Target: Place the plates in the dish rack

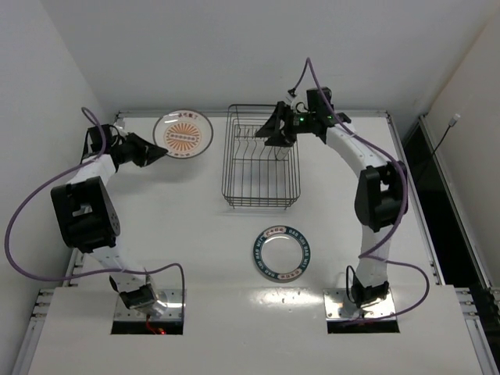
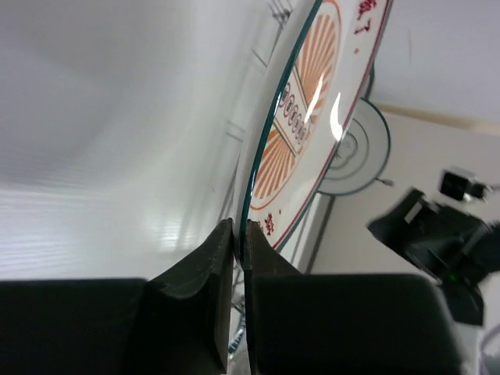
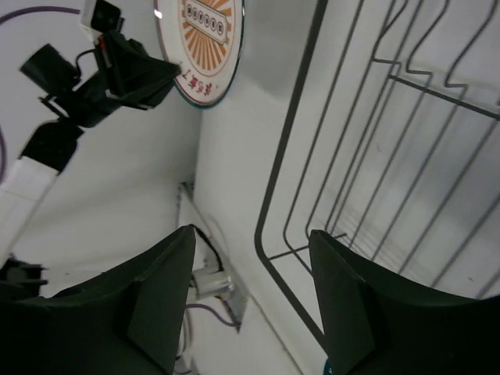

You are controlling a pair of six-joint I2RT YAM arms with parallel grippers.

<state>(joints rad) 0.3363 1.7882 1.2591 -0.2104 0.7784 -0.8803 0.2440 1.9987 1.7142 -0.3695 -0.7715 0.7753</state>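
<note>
At the far left of the table (image 1: 180,234), the left gripper (image 2: 240,232) is shut tight. The rim of the orange plate (image 2: 312,101) is pinched between its two fingers. The plate is held by its near edge, and its face with the orange rays can be seen from above. Whether the plate is lifted off the table cannot be told.

Behind the orange plate, a white plate (image 2: 355,152) with rings in the middle is seen from the left wrist. It is close to the other arm. Whether it stands in the dish rack (image 1: 261,206) cannot be told.

Over the far right corner of the dish rack, the right gripper (image 3: 251,234) is held with its fingers apart. Nothing is seen between them. The rim wire of the rack is seen through the gap, and the thin wires of the rack lie to one side.

The rack is set at the far middle of the table. A plate with a blue rim (image 1: 281,251) is laid flat on the table, nearer than the rack and well apart from both grippers.
</note>
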